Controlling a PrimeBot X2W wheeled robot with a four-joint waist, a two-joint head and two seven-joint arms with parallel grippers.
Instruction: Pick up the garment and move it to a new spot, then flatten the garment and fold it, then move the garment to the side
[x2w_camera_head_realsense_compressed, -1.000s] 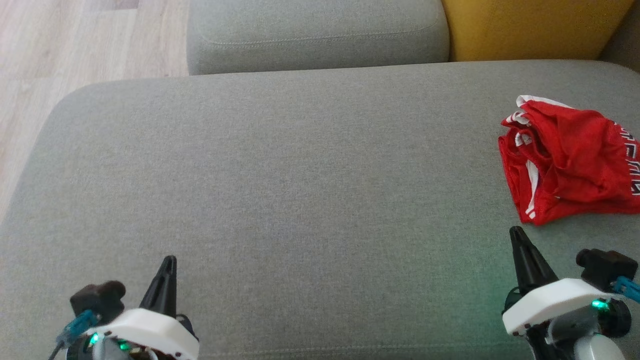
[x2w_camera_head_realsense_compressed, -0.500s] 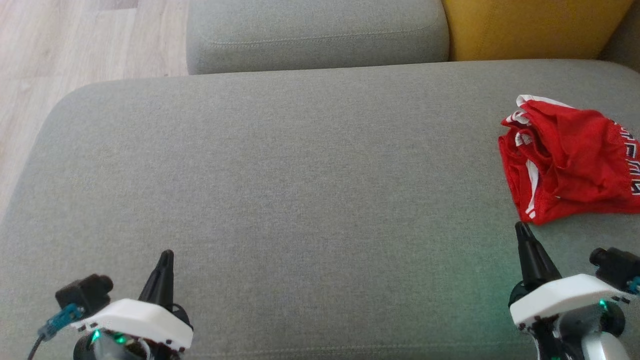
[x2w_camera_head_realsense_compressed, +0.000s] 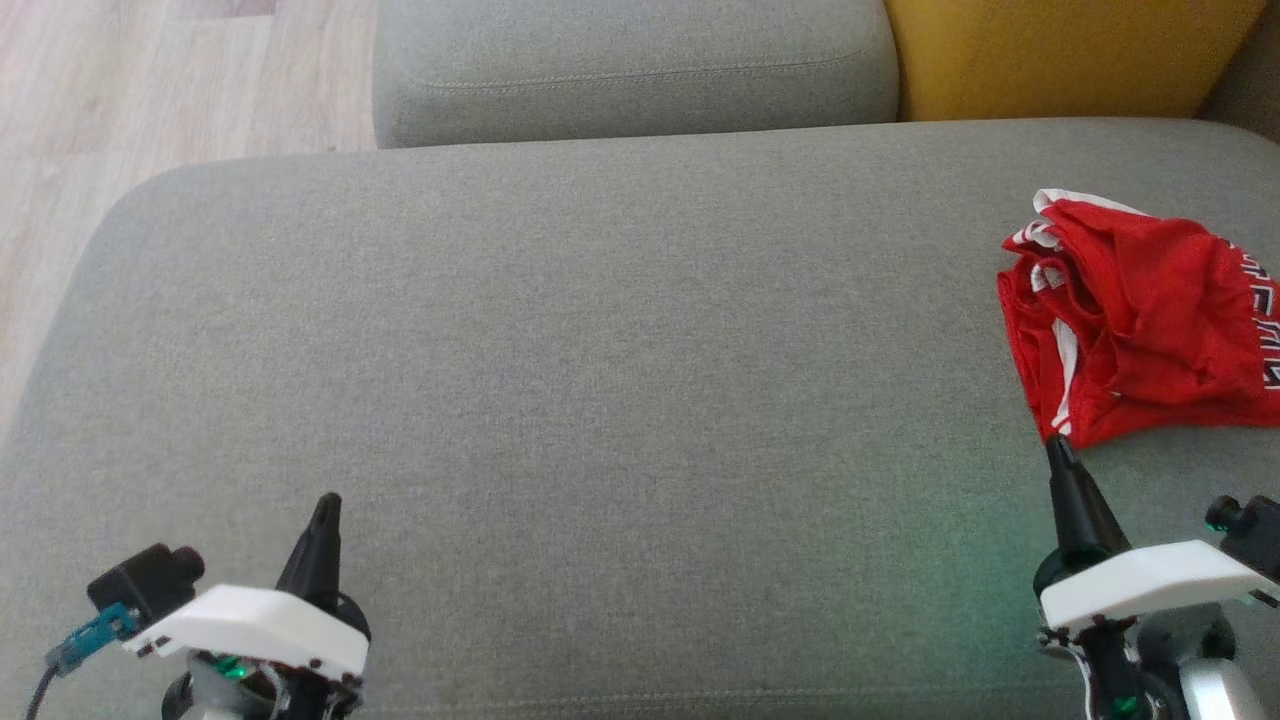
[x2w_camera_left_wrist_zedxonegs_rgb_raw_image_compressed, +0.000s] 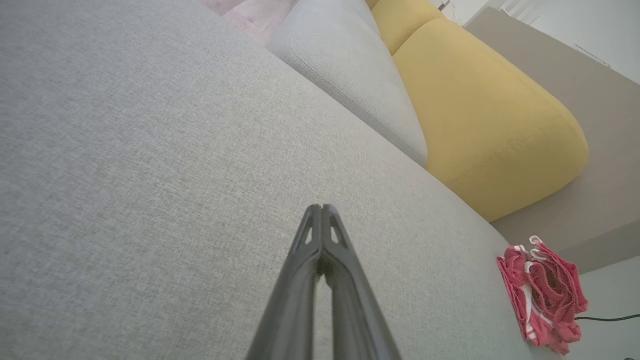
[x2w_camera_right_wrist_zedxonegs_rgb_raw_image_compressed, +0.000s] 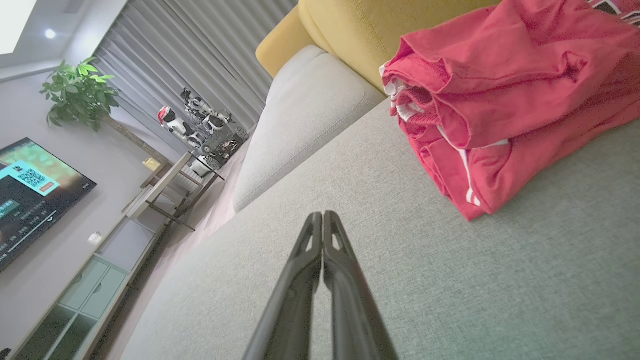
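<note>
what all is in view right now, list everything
garment: one, red with white trim, folded at the right end of the seat cushion
seat cushion: one, grey, across the middle of the head view
back cushion: one, grey, behind the seat
yellow cushion: one, yellow, right of the grey back cushion
floor: one, pale wood, left of the sofa
plant: one, green, far corner of the room
tv: one, dark with a lit screen, on the wall
curtains: one set, grey, beside the plant
left pincer: one, black, shut, over bare seat
right pincer: one, black, shut, near the garment but apart from it
</note>
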